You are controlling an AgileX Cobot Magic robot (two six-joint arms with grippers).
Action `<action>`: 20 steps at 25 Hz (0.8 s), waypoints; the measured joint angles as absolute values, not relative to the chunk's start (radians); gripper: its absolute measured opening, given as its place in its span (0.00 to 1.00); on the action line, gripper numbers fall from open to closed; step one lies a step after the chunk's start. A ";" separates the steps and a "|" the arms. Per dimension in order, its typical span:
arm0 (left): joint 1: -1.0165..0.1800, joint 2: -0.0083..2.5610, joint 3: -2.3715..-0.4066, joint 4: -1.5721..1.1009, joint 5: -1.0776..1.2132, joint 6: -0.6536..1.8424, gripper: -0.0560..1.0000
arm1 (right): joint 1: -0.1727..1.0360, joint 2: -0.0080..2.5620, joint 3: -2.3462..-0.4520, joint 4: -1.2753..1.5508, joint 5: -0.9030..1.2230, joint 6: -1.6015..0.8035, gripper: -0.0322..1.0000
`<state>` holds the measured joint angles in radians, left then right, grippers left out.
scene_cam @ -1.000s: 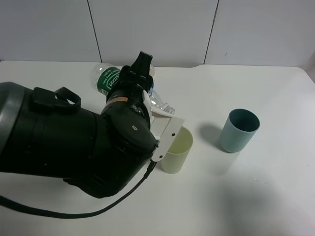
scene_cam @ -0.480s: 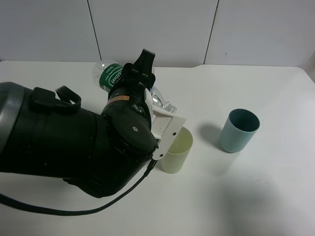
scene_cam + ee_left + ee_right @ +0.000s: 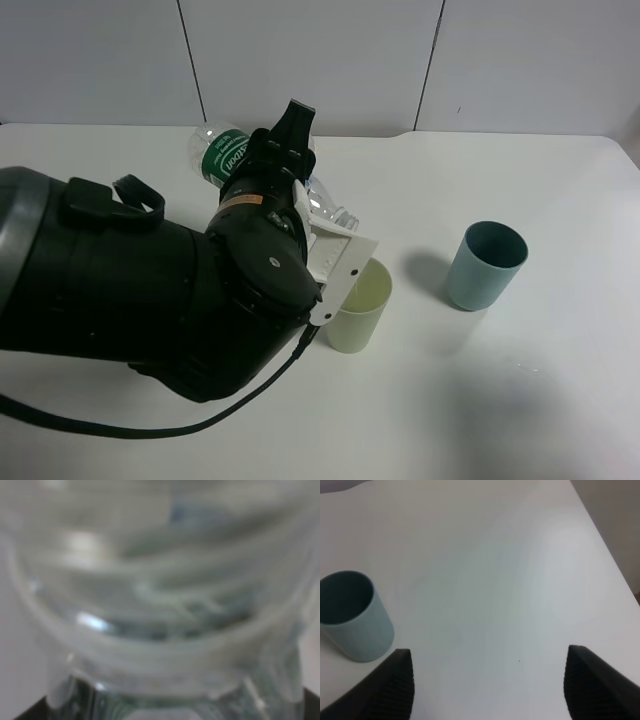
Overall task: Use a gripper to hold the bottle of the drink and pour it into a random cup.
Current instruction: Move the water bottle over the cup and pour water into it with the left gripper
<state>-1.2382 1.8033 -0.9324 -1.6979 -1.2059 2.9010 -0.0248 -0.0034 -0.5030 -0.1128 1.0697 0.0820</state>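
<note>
The left arm (image 3: 150,290) reaches forward, its left gripper (image 3: 283,135) clamped on the tilted bottle (image 3: 220,158); the right gripper (image 3: 490,687) hangs, jaws spread wide.

The tabletop (image 3: 520,400) carries one bottle (image 3: 222,155) and two cups: one pale yellow-green cup (image 3: 362,310) and one teal cup (image 3: 484,266).

On the white table (image 3: 520,400), the tall pale yellow-green plastic cup (image 3: 362,310) stands near the middle. The teal plastic cup (image 3: 485,265) stands at its 3 o'clock, well apart. The small clear plastic bottle (image 3: 225,155) hangs tilted at its 11 o'clock.
</note>
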 joint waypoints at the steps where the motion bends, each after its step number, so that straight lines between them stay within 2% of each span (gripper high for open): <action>1: -1.238 1.803 -0.932 -1.698 -1.206 2.901 0.58 | -0.025 -0.003 -0.503 -0.113 1.070 0.082 0.65; 20: -1.238 1.803 -0.932 -1.741 -1.207 2.901 0.58 | -0.025 -0.003 -0.503 -0.113 1.070 0.082 0.65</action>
<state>-1.2382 1.8033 -0.9324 -1.7408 -1.2070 2.9010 -0.0248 -0.0034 -0.5030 -0.1128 1.0697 0.0820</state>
